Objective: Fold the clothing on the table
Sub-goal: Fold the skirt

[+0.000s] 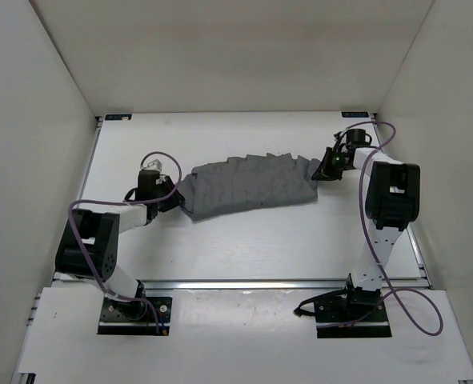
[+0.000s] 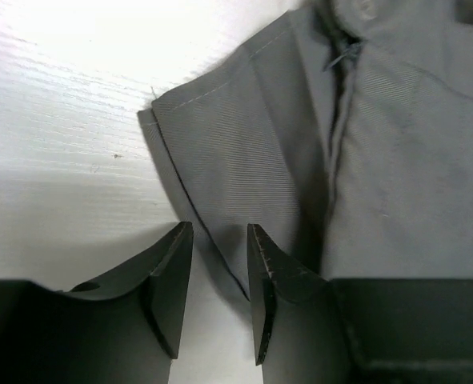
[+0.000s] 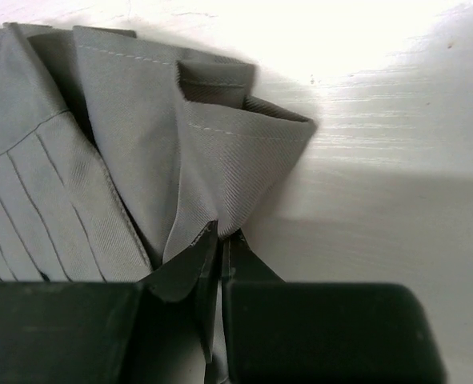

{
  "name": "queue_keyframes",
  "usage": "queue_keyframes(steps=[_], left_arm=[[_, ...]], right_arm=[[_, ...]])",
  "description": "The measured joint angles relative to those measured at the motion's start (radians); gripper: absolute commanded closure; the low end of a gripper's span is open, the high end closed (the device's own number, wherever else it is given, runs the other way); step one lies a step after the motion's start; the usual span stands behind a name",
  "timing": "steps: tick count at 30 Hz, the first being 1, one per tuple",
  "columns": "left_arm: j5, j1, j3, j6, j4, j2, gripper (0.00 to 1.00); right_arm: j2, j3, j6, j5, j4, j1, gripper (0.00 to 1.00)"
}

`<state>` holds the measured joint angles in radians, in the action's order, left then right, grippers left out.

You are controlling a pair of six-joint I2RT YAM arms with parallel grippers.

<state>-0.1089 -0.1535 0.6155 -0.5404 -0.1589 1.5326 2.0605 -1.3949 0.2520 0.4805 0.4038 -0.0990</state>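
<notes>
The step in hand looks like taking hold of both ends of the dark grey pleated skirt (image 1: pixel 248 186) so it can be lifted and folded over. By the look of it that is half done, with one end pinched and the other not. The skirt lies flat as a curved band across the middle of the white table (image 1: pixel 244 256) in the overhead view, reaching from left of centre to right of centre. To do this well, the left gripper (image 2: pixel 220 236) probably needs to push a little further onto the cloth before closing. In its wrist view only the stitched edge of the skirt's corner runs down into the gap at lower centre, with bare table beside it. So shallow a bite on thin fabric could slip out in a lift. Both ends should then rise together and evenly, so the pleats do not drag or bunch. The left gripper stands partly open, its two fingers astride that edge with a clear gap between them, holding nothing. The right gripper (image 3: pixel 222 244), at the skirt's right end in the overhead view, is closed tight on a bunched fold of the skirt near its hem. The cloth rises from between its fingertips at lower centre of its wrist view.
</notes>
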Motion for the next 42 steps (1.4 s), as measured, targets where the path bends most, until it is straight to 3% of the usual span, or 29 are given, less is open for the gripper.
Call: queue_keyframes(steps=[3,5,7,8,14,25,34,42], left_arm=[[-0.002,-0.003,0.037,-0.001,0.006,0.062,0.56],[0.0,-0.007,0.098,-0.002,0.026,0.114,0.73],[-0.002,-0.01,0.139,-0.003,0.04,0.154,0.97],[-0.002,-0.011,0.152,-0.002,0.047,0.166,1.0],[-0.011,-0.012,0.16,-0.003,0.052,0.172,1.0],[-0.02,-0.011,0.16,-0.003,0.052,0.172,1.0],[-0.033,-0.01,0.151,-0.011,0.04,0.172,1.0],[-0.057,-0.003,0.13,-0.031,0.0,0.171,1.0]], right_arm=[[-0.018,0.008,-0.014,0.023,0.003,0.003,1.0],[-0.046,0.02,-0.021,0.037,0.008,0.009,1.0],[-0.085,0.025,-0.031,0.053,0.02,0.021,1.0],[-0.106,0.025,-0.037,0.061,0.024,0.028,1.0],[-0.227,-0.011,-0.069,0.097,0.047,0.126,1.0],[-0.272,-0.148,-0.005,0.204,-0.029,0.466,1.0],[-0.071,-0.249,0.063,0.235,-0.136,0.699,1.0],[0.151,-0.388,0.129,0.294,-0.165,0.741,1.0]])
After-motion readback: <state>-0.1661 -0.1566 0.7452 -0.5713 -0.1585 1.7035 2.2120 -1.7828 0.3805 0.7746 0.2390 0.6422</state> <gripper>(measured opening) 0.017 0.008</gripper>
